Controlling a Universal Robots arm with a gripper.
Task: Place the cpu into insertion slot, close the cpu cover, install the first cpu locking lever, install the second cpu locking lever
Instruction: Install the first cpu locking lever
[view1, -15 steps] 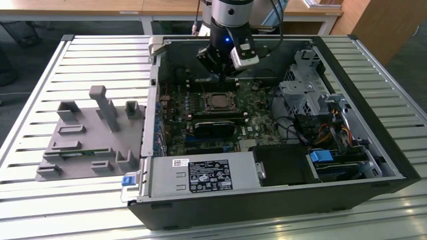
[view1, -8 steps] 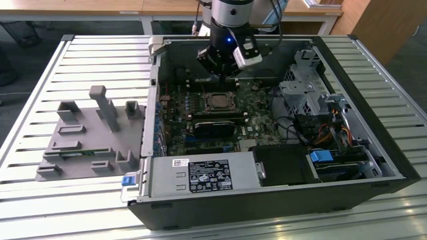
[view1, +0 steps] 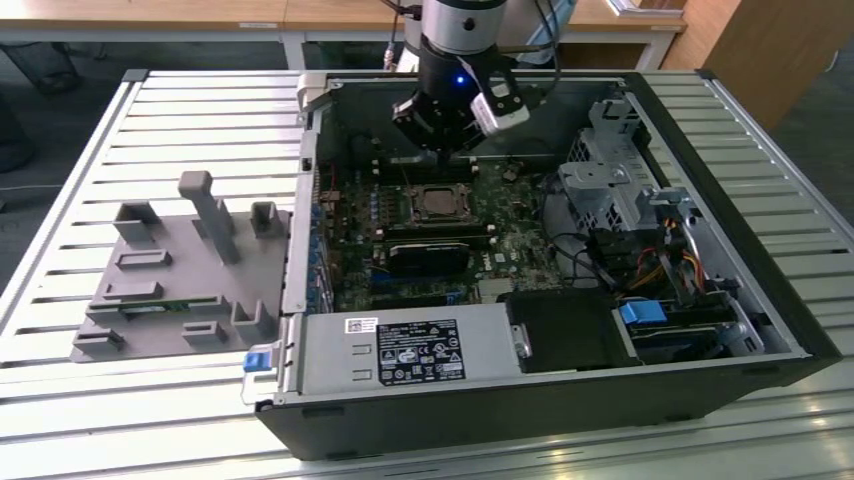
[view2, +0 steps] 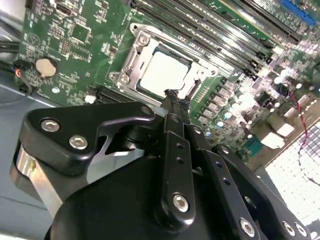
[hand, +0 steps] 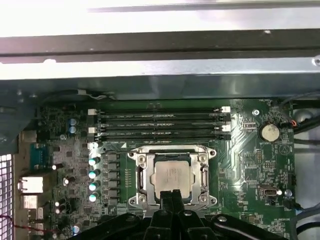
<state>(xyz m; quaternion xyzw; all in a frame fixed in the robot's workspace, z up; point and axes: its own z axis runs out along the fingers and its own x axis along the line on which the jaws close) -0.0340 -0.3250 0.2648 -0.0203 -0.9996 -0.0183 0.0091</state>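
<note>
The cpu (hand: 171, 175) lies flat in the slot (hand: 195, 187) on the green board (hand: 250, 160), with the cover (hand: 140, 172) apparently down around its face; whether either lever is latched, I cannot tell. The gripper (hand: 170, 196) hangs above the cpu, fingers drawn together on nothing. The cpu looks light, thin, stiff and smooth-faced, likely fragile underneath; it is best taken by two opposite edges, kept level and never pressed hard.
</note>
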